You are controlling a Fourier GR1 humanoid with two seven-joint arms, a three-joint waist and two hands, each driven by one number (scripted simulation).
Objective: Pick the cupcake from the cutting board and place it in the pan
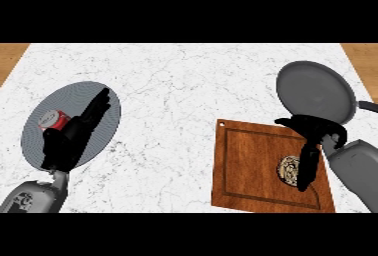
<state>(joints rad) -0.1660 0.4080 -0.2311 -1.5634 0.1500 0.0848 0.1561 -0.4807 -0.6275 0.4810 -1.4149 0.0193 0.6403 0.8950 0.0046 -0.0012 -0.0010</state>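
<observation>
White marbled surface point(184, 100) fills the view, with strips of wood showing at its far left and far right corners. On it, toward the near right, lies the board point(258, 165), and the cupcake point(289, 167) sits on the board's right half, seen from above as a small round pale-and-brown swirl. It is not yet lifted, as far as I can judge. The right hand point(314, 137) hangs over it: the palm is just beyond the cupcake and the long fingers reach down along its right side, partly hiding it. The fingers look fairly straight, not curled round the cake, so I read the hand as open and close to a grasp; whether a finger already touches it I cannot tell.

A cupcake should be light and soft, with a top that smears and crumbles if squeezed, so the sensible hold is low on the sides, at the wrapper, fingers on one side and thumb on the other, and it should be kept upright on the way.

Just beyond the board, at the far right, the grey pan point(316, 95) lies with its handle pointing right; the carry to it looks short.

Well apart at the left is a grey plate point(52, 145) with a small red and white can point(53, 120) on it. The left hand point(81, 127) rests over the plate, fingers straight, open, just beside the can
</observation>
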